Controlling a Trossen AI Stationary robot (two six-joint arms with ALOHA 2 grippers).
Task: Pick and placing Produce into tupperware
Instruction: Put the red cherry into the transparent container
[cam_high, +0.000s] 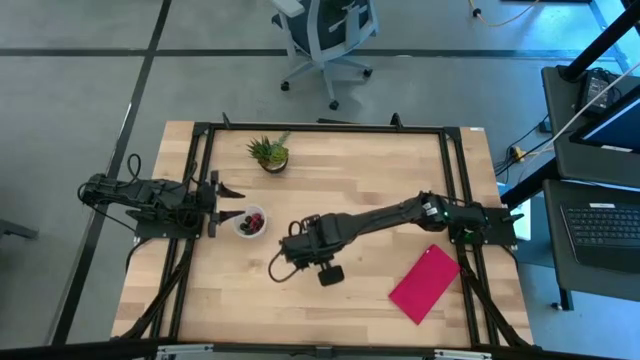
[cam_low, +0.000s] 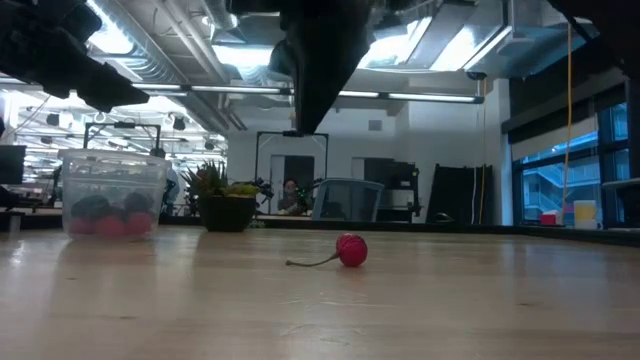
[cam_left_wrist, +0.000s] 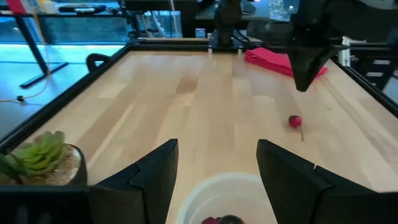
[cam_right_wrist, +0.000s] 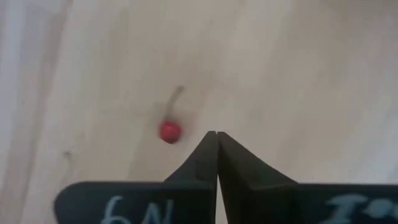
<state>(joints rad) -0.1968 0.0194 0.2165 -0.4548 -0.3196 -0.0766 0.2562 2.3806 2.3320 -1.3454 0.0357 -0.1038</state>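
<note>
On the near tabletop (cam_low: 420, 310) a single red berry with a stem (cam_low: 351, 250) lies loose. Above it hangs the right pincer (cam_right_wrist: 216, 134), fingers pressed together and holding nothing. Farther left, the tupperware (cam_high: 250, 221) holds red and dark produce (cam_low: 108, 217); the left pincer (cam_left_wrist: 217, 163) is part open, above and beside it, gripping nothing.

Light comes from long ceiling lamps (cam_low: 440, 45) and from windows (cam_low: 560, 185) at one side of the room. The wooden table (cam_high: 330, 300) is lit evenly and bright, with only soft shadows under the arms. In the low view the arms are dark silhouettes. The right wrist view is soft and pale.
</note>
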